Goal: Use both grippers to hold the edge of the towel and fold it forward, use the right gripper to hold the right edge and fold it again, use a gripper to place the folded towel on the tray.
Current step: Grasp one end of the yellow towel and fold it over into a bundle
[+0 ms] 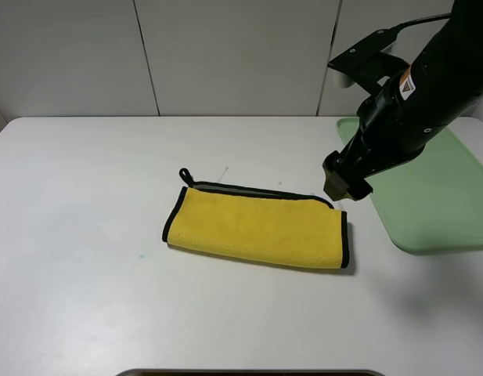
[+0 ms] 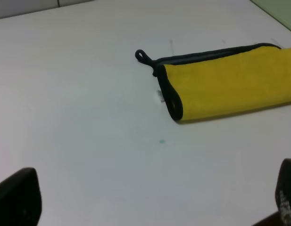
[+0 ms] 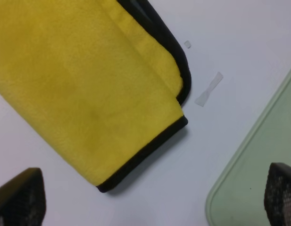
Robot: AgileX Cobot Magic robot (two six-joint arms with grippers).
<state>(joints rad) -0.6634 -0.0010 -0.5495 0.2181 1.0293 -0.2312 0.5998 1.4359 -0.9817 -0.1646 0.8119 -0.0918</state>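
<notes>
towel [image 1: 257, 227]: folded in half, flat on bench [image 1: 84, 235] | tray [image 1: 452, 196]: beside its right end (not touching) | right gripper [image 1: 347, 182]: over towel's far right corner, jaws apart, holding nothing | left gripper [image 2: 150, 202]: jaws apart, over bare bench

Plush yellow black-piped towel [image 2: 230, 84] runs past both wrist frames' edges. Your bulky black right arm [image 1: 429, 86] hides part of the flat pale green plastic tray [image 1: 437, 204], and the frame edge crops its right side. Black left tool [image 2: 150, 197]: you get only its tips.
</notes>
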